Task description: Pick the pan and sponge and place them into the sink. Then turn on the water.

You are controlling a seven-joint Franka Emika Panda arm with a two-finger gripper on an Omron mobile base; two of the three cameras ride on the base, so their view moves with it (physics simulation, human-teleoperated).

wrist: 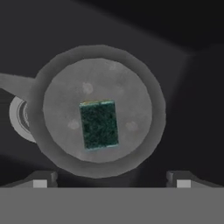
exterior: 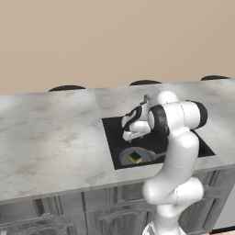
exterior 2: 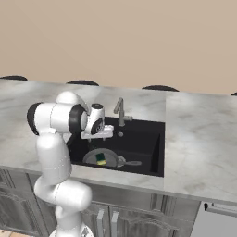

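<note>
Tool [wrist: 111, 178] wide, empty, above sink [exterior 2: 148, 139]. Sponge [wrist: 99, 124] straight below it, lying in pan [wrist: 98, 111]; pan on sink floor. Faucet [exterior 2: 120, 111] beyond tool, dry. Risk: swing toward faucet clips spout or overshoots lever; water stays off.

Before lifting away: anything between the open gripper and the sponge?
Nothing; in the hand view the gripper looks straight at the sponge lying in the pan.

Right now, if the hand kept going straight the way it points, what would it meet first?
Most likely the sponge, lying flat in the pan inside the sink. The open hand points down at it from above; how far off is unclear.
</note>
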